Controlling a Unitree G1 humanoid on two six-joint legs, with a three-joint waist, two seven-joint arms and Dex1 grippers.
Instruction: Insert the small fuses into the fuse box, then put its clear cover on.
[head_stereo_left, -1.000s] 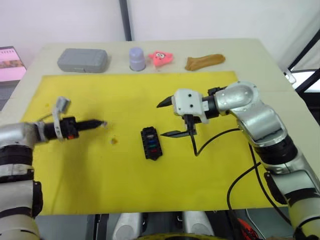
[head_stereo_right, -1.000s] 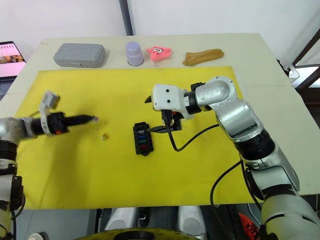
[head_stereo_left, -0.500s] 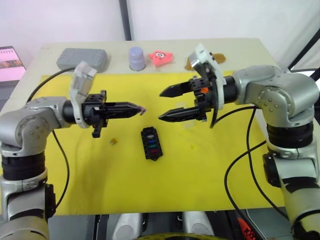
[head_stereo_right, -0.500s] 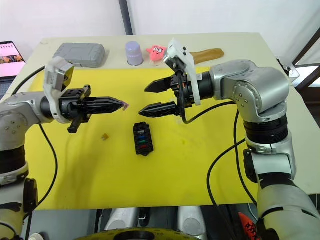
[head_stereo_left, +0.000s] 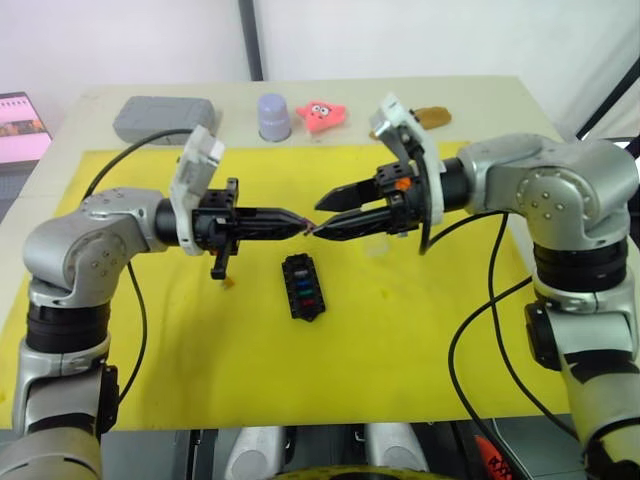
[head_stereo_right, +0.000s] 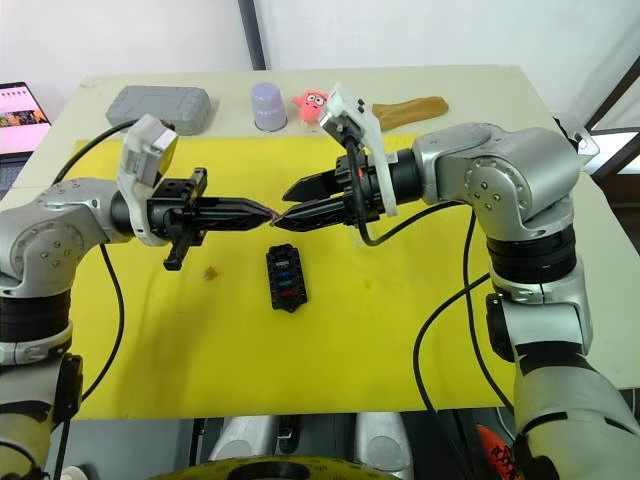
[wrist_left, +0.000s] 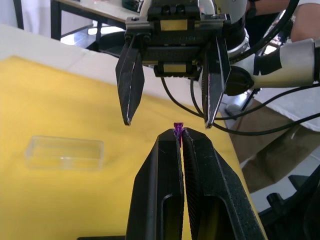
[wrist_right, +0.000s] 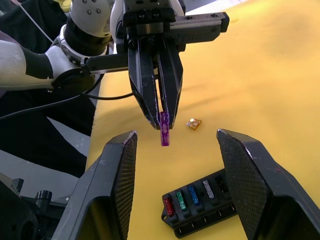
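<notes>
The black fuse box (head_stereo_left: 302, 287) lies mid-mat with red, green, blue and clear-grey small fuses in its slots (wrist_right: 189, 198). Above it, my left gripper (head_stereo_left: 303, 221) is shut on a purple fuse (wrist_right: 164, 129), which sticks out past its tips. My right gripper (head_stereo_left: 319, 215) faces it tip to tip, open. Its two fingers (wrist_left: 129, 85) stand either side of the fuse without touching it. An orange fuse (head_stereo_left: 229, 283) lies loose on the mat to the left of the box. The clear cover (wrist_left: 65, 152) rests flat on the mat under the right gripper.
A yellow mat (head_stereo_left: 200, 350) covers the table. Along the back edge stand a grey case (head_stereo_left: 164, 118), a lilac cup (head_stereo_left: 273, 116), a pink toy (head_stereo_left: 322, 113) and a brown object (head_stereo_left: 430, 116). A screen (head_stereo_left: 20, 125) sits off the table's left.
My left gripper has carried the purple fuse rightward to the middle above the box. The right gripper has swung to face it and its fingers have narrowed around the fuse's tip.
</notes>
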